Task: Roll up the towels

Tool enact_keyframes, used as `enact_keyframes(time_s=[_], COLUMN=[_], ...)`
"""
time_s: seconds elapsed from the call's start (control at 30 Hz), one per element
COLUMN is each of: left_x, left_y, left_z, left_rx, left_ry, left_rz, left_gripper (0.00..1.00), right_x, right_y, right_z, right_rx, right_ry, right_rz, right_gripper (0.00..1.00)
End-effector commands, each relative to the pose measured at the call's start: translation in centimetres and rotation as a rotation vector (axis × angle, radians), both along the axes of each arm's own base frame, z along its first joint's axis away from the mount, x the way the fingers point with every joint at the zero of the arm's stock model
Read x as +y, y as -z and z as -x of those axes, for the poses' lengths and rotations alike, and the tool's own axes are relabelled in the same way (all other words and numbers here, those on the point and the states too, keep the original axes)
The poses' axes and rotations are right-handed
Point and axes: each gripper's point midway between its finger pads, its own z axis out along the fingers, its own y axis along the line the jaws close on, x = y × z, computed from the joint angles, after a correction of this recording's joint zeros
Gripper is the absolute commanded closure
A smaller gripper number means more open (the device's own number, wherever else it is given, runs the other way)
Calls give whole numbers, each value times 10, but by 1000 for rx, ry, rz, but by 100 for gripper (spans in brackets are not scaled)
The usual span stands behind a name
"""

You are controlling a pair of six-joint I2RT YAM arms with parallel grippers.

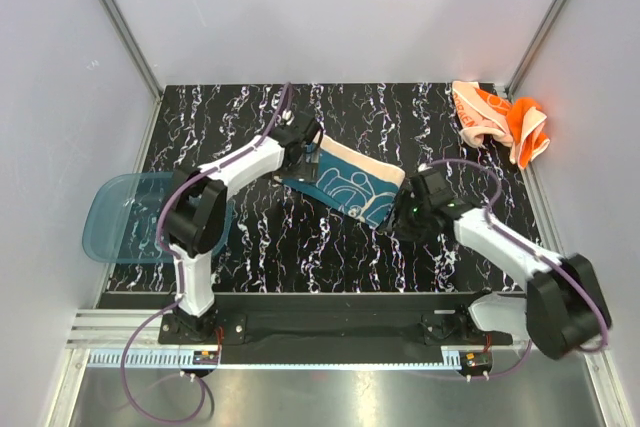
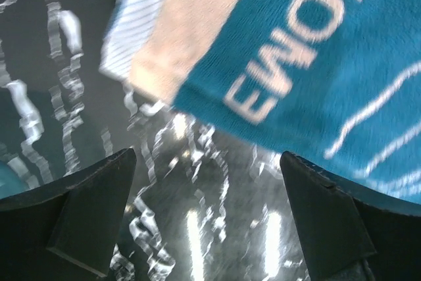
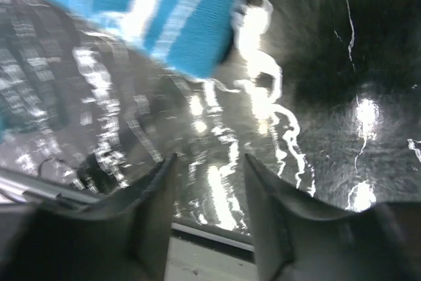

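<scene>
DESK: How do the claws stand?

PHOTOGRAPHER: The left gripper [image 2: 207, 218] is spread wide and released, with only the marbled black table [image 2: 197, 182] showing between its fingers [image 2: 92, 208]. The right gripper [image 3: 209, 212] is parted too, by a narrower gap. It grasps nothing, and the glossy surface shines through between its fingers.

DESK: And the towels?

PHOTOGRAPHER: The teal towel [image 1: 350, 185] lies slantwise at mid-table, between the two grippers, with a cream band of its reverse along the far edge. In the left wrist view its lettered end sits just ahead of the open fingers, not between them. In the right wrist view one blue, white-striped corner lies just ahead of that gripper, also ungripped. Whether any fingertip brushes the cloth, I cannot tell. The orange towel [image 1: 500, 119] sits crumpled in the far right corner, by the wall [image 1: 590, 77], well apart from both arms.

DESK: Edges, and room to move?

PHOTOGRAPHER: Open tabletop runs along the near and far sides of the teal towel. A translucent blue tray [image 1: 115, 217] overhangs the table's left edge beside the left arm, well apart from the cloth. Pale walls close the table in on the left, far and right sides.
</scene>
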Motion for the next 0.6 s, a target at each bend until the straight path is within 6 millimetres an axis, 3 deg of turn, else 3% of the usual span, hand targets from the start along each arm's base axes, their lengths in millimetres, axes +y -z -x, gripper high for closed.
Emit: enact_keyframes(time_s=[0.0, 0.07, 0.1, 0.17, 0.2, 0.23, 0.3, 0.37, 0.4, 0.43, 0.47, 0.5, 0.57], left_x=[1, -14, -19, -31, -34, -37, -45, -44, -47, -47, -47, -49, -48], left_y=[-64, -82, -84, -81, -80, -74, -70, -65, -63, -64, -59, -60, -59], left_z=[10, 23, 27, 44, 49, 62, 74, 87, 94, 98, 103, 106, 110], left_rx=[-169, -221, -234, -226, -221, -203, -194, -182, -176, -176, -165, -166, -159], left_ry=[29, 83, 96, 123, 130, 149, 169, 175, 192, 198, 201, 212, 213], left_rz=[-19, 2, 16, 61, 76, 85, 111, 113, 112, 116, 111, 110, 103], left_gripper=[1, 1, 1, 2, 2, 3, 3, 4, 4, 4, 4, 4, 4], right_x=[-2, -2, -1, 5, 7, 15, 9, 12, 1, 1, -4, -10, -10], right_y=[-59, -80, -78, -88, -74, -82, -63, -64, -41, -45, -20, -18, 0], right_z=[-19, -38, -46, -68, -76, -88, -107, -128, -140, -155, -161, -173, -176], right_rx=[-204, -267, -251, -271, -229, -262, -219, -255, -211, -246, -194, -195, -160], right_ry=[14, 29, 29, 21, 19, -6, 33, 27, 65, 52, 66, 80, 67], right_rz=[-34, -93, -105, -166, -171, -229, -264, -332, -330, -359, -355, -358, -379], right_gripper=[53, 66, 69, 80, 83, 85, 91, 92, 95, 97, 99, 100, 100])
